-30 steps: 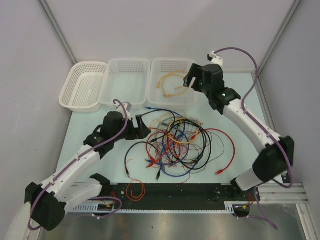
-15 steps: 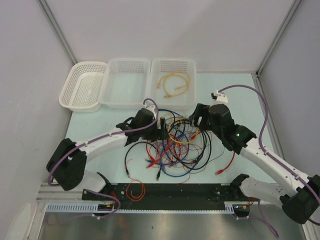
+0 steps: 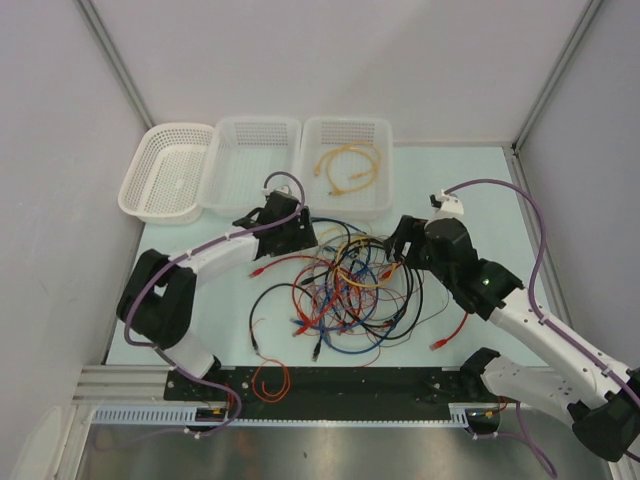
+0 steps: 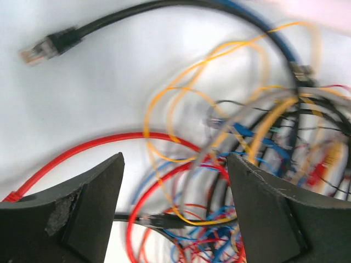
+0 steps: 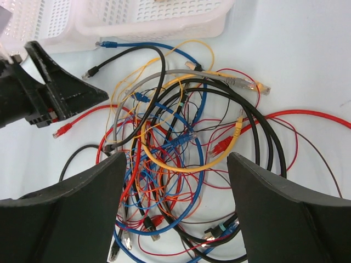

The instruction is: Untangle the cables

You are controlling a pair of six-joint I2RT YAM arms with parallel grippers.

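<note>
Cables [image 3: 350,285] lie in 1 loose heap at the middle of the pale green surface [image 3: 480,190], with red, blue, black, yellow and grey loops crossing one another. 3 white baskets [image 3: 250,122] line the far edge just beyond the heap. The right-hand one holds a yellow cable [image 3: 345,167] apart from the rest. White walls close in the left and right sides. Bare surface shows between the heap and each wall, more of it on the left. At the near edge an orange cable [image 3: 270,380] lies on the black rail [image 3: 400,385], apart from the heap.

The left end effector [image 3: 303,236] sits at the heap's far-left corner, just in front of the middle basket. Its wrist view shows the jaws spread wide with nothing held [image 4: 175,211]. A red cable [image 4: 82,150] and thin yellow loops run under the gap, and a black plug [image 4: 55,44] lies beyond.

The right end effector [image 3: 396,245] hovers over the heap's right side, facing the left one across the tangle. Its jaws are also wide apart and hold nothing [image 5: 175,205], with the thickest knot of red and blue loops to the left of them. A red loop trails right from the heap, ending in a plug [image 3: 440,343] near the front.
</note>
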